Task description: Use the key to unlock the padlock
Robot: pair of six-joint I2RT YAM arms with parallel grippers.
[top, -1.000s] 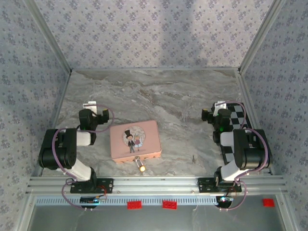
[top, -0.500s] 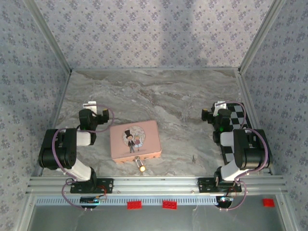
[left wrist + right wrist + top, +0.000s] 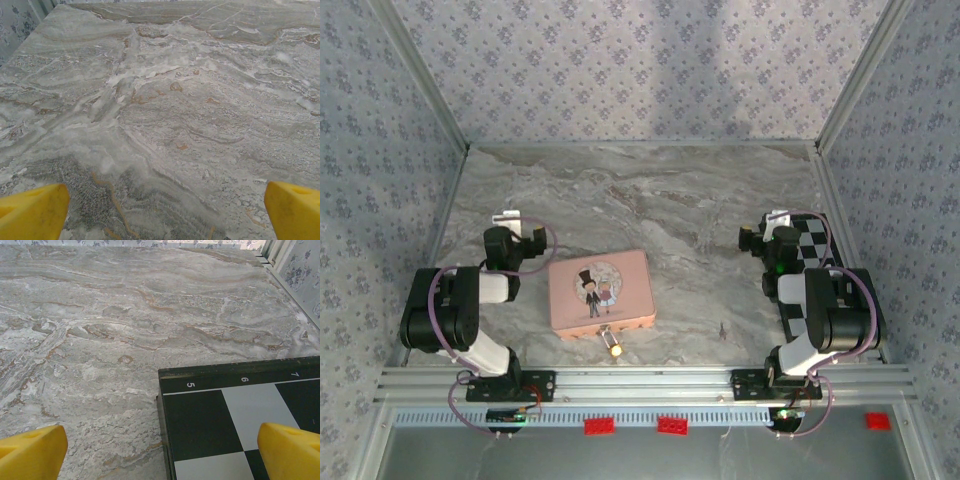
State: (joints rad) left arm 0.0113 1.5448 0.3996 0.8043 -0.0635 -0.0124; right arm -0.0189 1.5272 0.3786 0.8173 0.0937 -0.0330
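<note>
1. Left end effector (image 3: 163, 214): the jaws stand wide apart and hold nothing. It hovers over bare table (image 3: 650, 190), just left of the pink box (image 3: 600, 291).
2. Padlock (image 3: 612, 346): it lies at the near edge of the pink box, apparently hooked to the box's clasp. Whether the shackle is closed is too small to tell.
3. Key (image 3: 723, 328): it lies flat on the table, to the right of the box and well apart from the padlock, nearer to the right arm.
4. Right end effector (image 3: 161, 454): the jaws stand wide apart and empty, over the corner of the checkered board (image 3: 225, 425).

Recommended procedure: fetch the key with the right end effector. The key is thin and flat, so descend vertically, straddle it across its narrow width, and close low against the table. Use the left end effector to steady the padlock body before insertion, because the box is likely to slide under pressure.
</note>
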